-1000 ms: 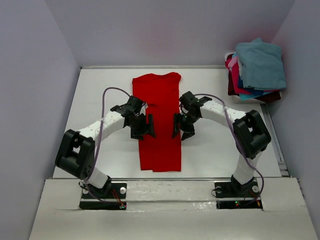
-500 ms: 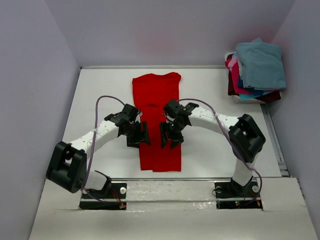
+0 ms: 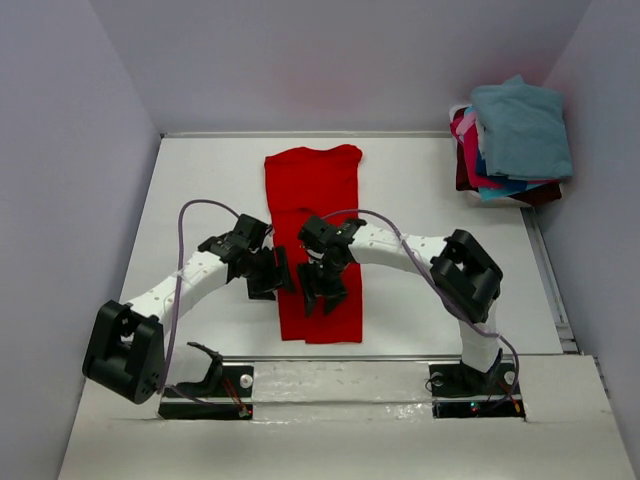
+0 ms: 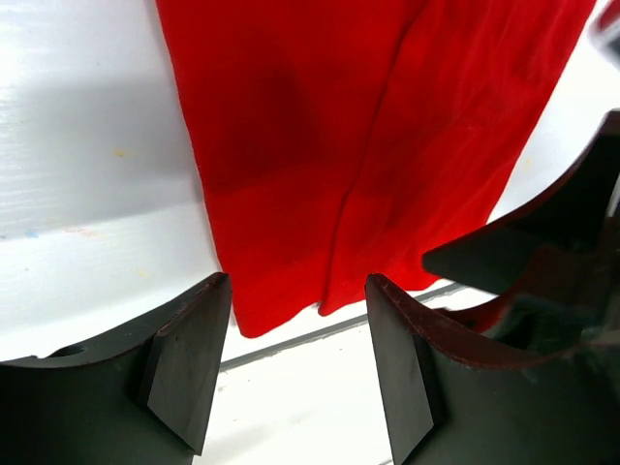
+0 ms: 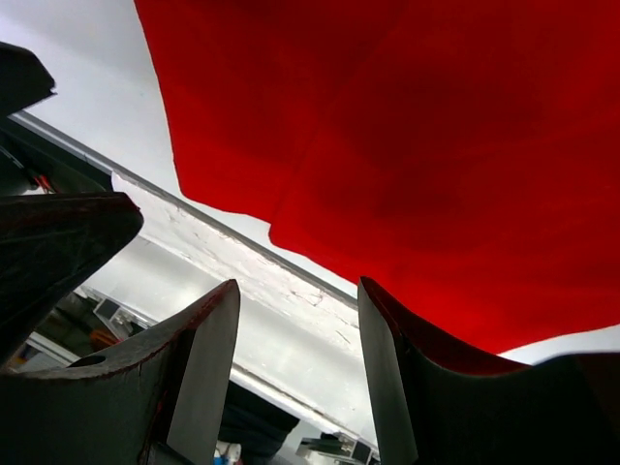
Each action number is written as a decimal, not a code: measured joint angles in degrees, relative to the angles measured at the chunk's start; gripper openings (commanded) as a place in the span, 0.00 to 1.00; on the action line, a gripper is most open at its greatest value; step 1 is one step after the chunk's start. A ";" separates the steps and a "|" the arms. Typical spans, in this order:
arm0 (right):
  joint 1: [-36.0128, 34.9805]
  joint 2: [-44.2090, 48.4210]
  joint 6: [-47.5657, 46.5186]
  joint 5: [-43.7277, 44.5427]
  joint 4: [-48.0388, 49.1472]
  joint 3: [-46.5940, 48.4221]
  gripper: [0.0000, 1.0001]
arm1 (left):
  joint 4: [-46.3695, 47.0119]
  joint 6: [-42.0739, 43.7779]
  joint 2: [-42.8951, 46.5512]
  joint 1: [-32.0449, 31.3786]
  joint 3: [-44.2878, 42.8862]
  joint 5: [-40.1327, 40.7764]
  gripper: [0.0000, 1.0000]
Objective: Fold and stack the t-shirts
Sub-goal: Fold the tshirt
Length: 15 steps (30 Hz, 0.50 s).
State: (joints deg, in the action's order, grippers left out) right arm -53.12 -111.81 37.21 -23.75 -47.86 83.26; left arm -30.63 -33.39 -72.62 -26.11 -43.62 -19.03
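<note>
A bright red t-shirt (image 3: 312,190) lies flat mid-table as a long narrow strip, its sides folded in, running from the back toward the near edge. My left gripper (image 3: 272,272) hovers over the strip's left edge near the lower end. It is open and nothing is between its fingers. My right gripper (image 3: 322,288) hangs over the strip's lower middle, also open and empty. The left wrist view shows the red cloth's (image 4: 320,145) bottom hem just beyond my left gripper (image 4: 295,281). In the right wrist view the red cloth (image 5: 407,145) fills the view above my right gripper (image 5: 298,286).
A pile of t-shirts (image 3: 515,140) sits at the back right corner, teal-blue on top, with pink (image 3: 466,140), blue and dark maroon (image 3: 545,194) below. The table's near edge (image 3: 330,357) runs just below the red hem. Grey walls enclose the table on both sides and behind.
Both grippers have moved toward the near edge along the red shirt. The right one has also shifted left onto the strip. Both sets of jaws have narrowed a little.
</note>
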 measured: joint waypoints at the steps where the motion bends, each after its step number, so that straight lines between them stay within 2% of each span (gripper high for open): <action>1: -0.28 -0.24 0.07 0.00 -0.17 0.20 0.57 | -0.04 -0.04 0.17 0.24 0.00 0.00 0.68; 3: -1.42 -1.46 0.15 0.13 -1.11 1.70 0.57 | 0.11 -0.04 0.66 0.96 0.00 0.00 0.68; 6: -2.56 -3.06 0.31 0.46 -1.49 3.37 0.51 | 0.11 0.13 1.25 2.47 0.00 -0.02 0.68; 15: -5.05 -4.70 2.29 1.92 -3.28 4.92 0.49 | 0.00 1.86 2.75 6.49 0.02 -1.01 0.68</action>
State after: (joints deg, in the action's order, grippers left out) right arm -58.17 -116.51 39.51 -21.82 -51.13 88.18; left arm -30.63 -31.53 -69.87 -19.62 -43.59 -20.03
